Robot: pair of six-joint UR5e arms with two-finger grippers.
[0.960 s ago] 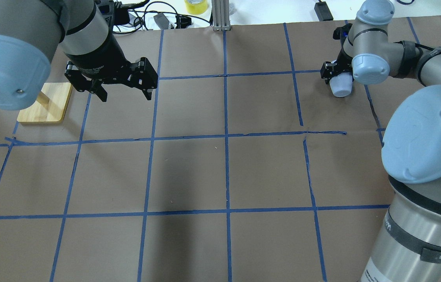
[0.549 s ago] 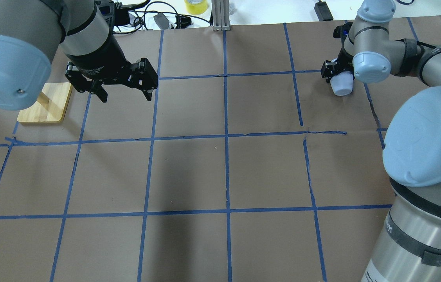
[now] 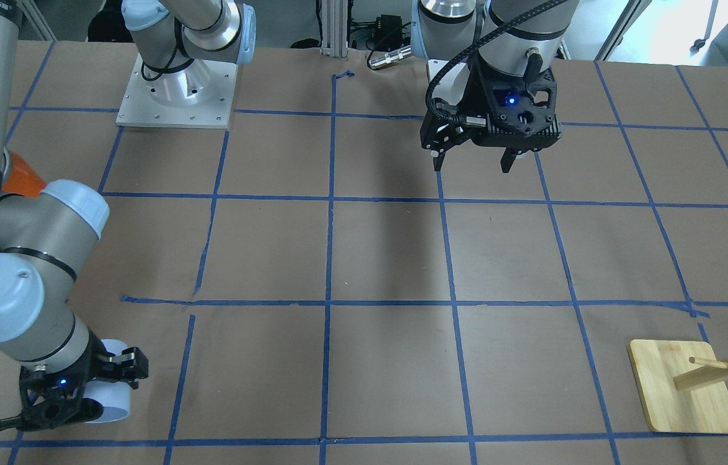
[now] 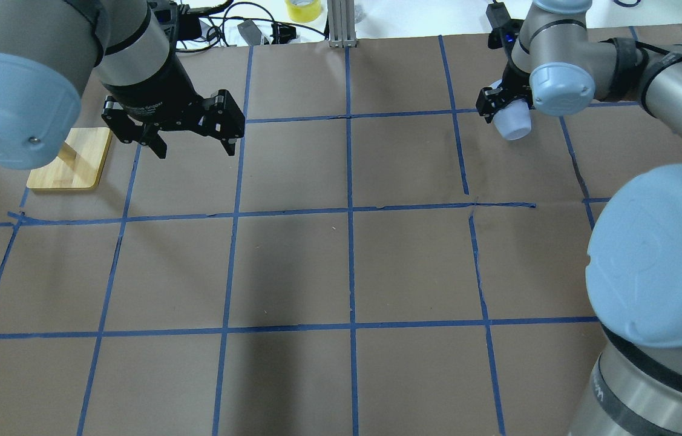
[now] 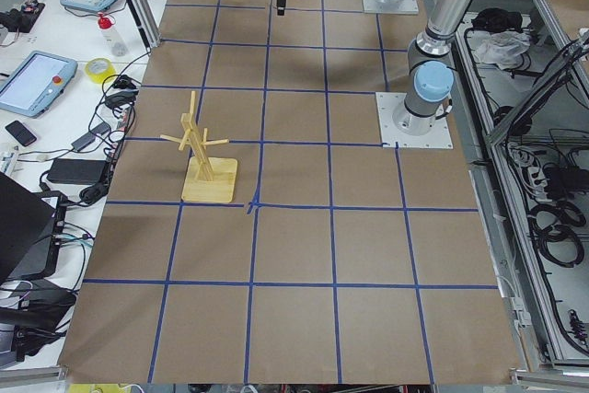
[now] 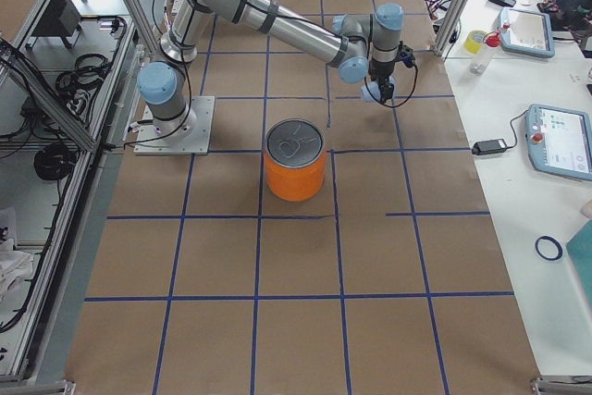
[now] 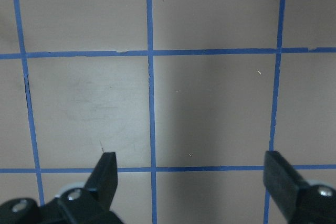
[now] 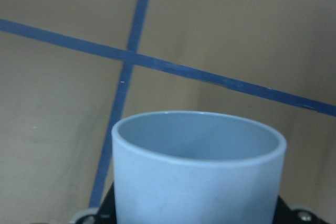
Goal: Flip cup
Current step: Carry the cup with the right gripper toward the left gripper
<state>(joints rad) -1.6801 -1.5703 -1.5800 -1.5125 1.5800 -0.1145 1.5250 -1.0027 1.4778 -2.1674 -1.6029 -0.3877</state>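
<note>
We list: cup (image 4: 515, 124), clamped in right gripper (image 4: 505, 112), near the bench's far right corner; left gripper (image 4: 195, 149), fingers wide apart, toward its far left corner.

The overhead camera sat behind the robot, looking forward and down on the table (image 4: 292, 266). The front-facing one looked steeply back from the opposite side. Both caught the wooden peg stand (image 4: 69, 166) and the cup (image 4: 511, 124). Two side cameras stood high and far off at the table's ends, the left one nearest the stand, the right one nearest the orange can (image 6: 296, 171). The left wrist camera faced straight down at the table, while the right wrist camera sat close against the cup's rim.
</note>
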